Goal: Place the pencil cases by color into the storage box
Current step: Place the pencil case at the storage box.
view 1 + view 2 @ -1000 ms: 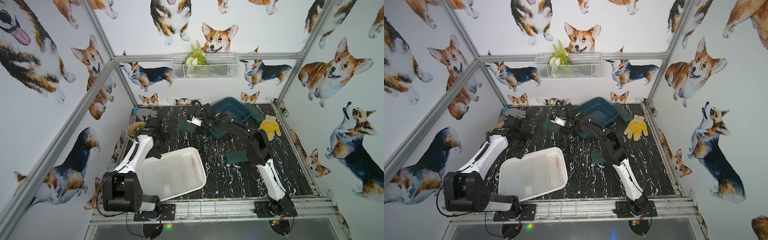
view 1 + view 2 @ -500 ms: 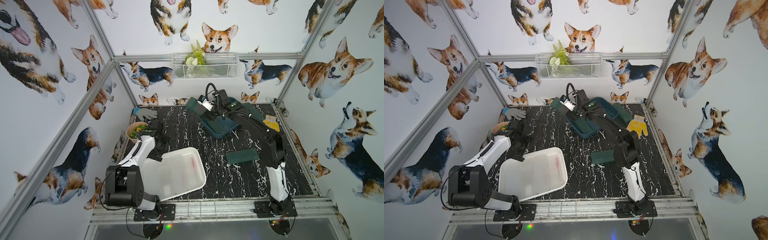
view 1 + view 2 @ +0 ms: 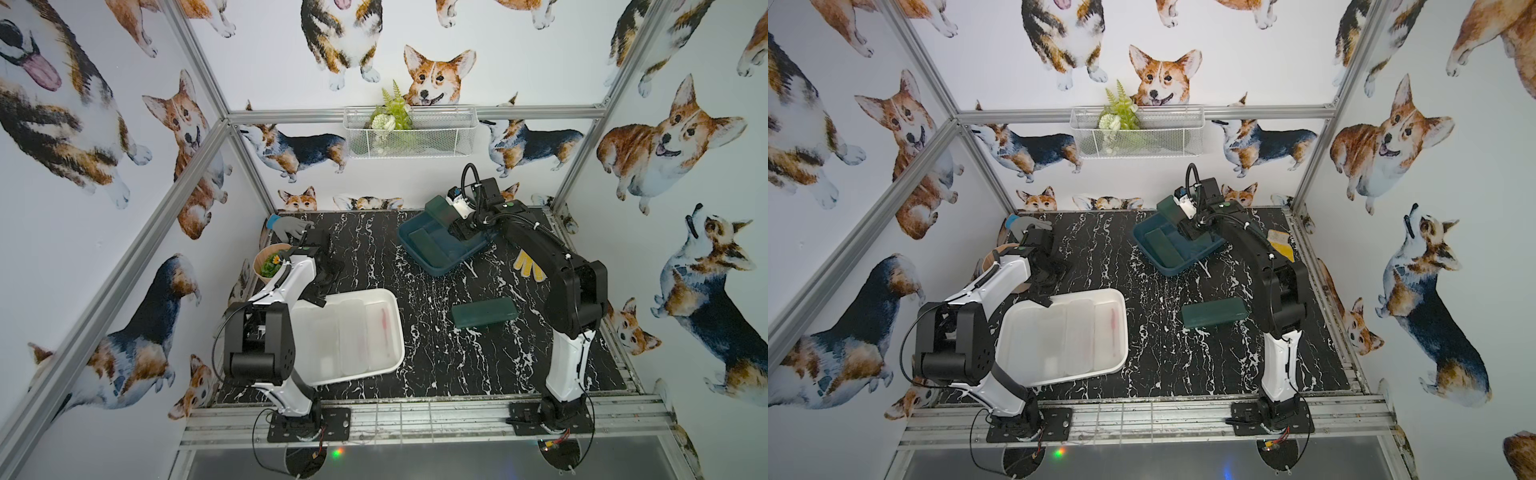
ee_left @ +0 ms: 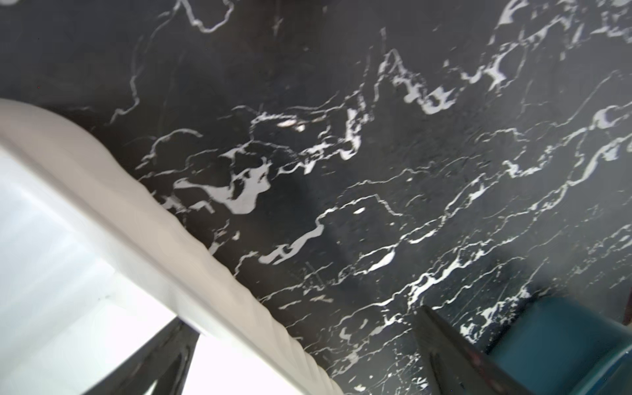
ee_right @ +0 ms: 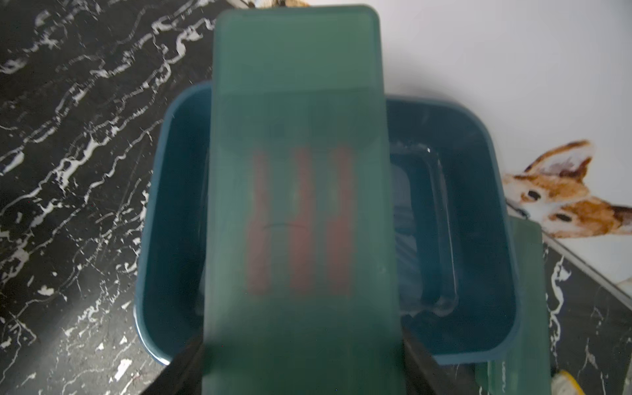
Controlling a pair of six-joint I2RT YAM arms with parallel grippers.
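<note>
So the right end effector [image 3: 452, 217] has a dark green pencil case [image 5: 297, 205] pinched by one short end, jaws clamped across its width. The case sticks out over the blue storage box [image 3: 417, 258] at the back of the bench [image 3: 415, 374], clear of the rim as far as I can tell. Through the lid in the right wrist view you can make out three reddish pens [image 5: 301, 222]. My guess is it's light but not empty, and the load can slide toward the low end if it tilts. The shell looks like stiff, smooth plastic, so it won't flex in the grip. It'll probably slip or swivel if the squeeze is lazy though, especially held at the end with the whole length hanging free. I'd grab these across the narrow width nearer the middle, so nothing pries at the lid. A second green case [image 3: 422, 241] already lies inside the blue box. A third green case [image 3: 484, 312] sits flat on the bench beside the right arm, well apart from both boxes, and looks easy to take from above. The left end effector [image 3: 325, 282] is spread wide and empty, just by the rim of the white storage box [image 3: 401, 328], where the frosted white cases [image 3: 353, 332] lie side by side. Not fragile, I reckon, but a drop from height could crack a hinge.
</note>
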